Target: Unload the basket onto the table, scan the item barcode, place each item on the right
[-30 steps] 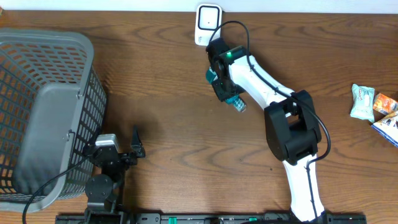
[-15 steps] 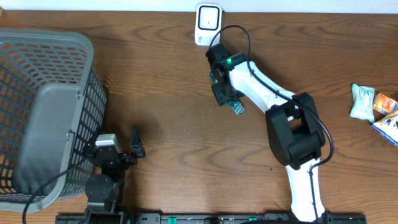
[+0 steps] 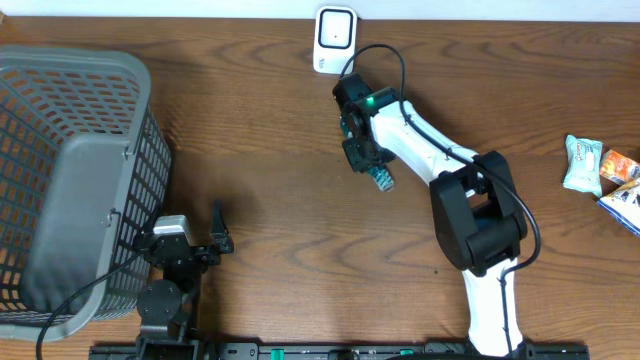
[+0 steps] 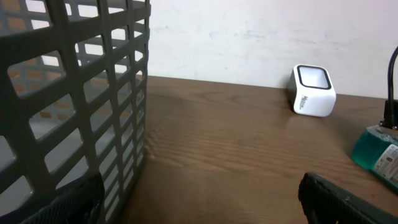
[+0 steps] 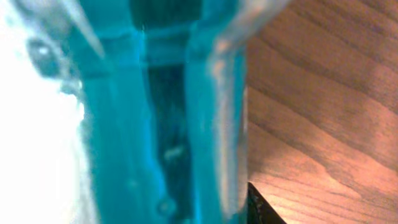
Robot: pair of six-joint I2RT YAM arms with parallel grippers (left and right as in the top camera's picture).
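The item is a teal bottle (image 3: 379, 176) with a white label, lying slanted on the table just in front of the white barcode scanner (image 3: 335, 38). My right gripper (image 3: 361, 153) is over its upper end, shut on it. In the right wrist view the teal bottle (image 5: 155, 124) fills the left part of the frame, blurred, and one dark fingertip (image 5: 260, 208) presses against its right side. My left gripper (image 4: 199, 199) is open and holds nothing, well above the table beside the basket. From it I see the scanner (image 4: 313, 91) and the bottle (image 4: 377, 155) at the right edge.
A large grey mesh basket (image 3: 60, 120) stands at the left, close to my left gripper (image 3: 215, 238). Three snack packets (image 3: 583, 164) lie by the table's right edge. The back wall runs right behind the scanner.
My right gripper has shifted slightly along the bottle, towards the front of the table, and the bottle has turned a little with it. The left arm has not moved.
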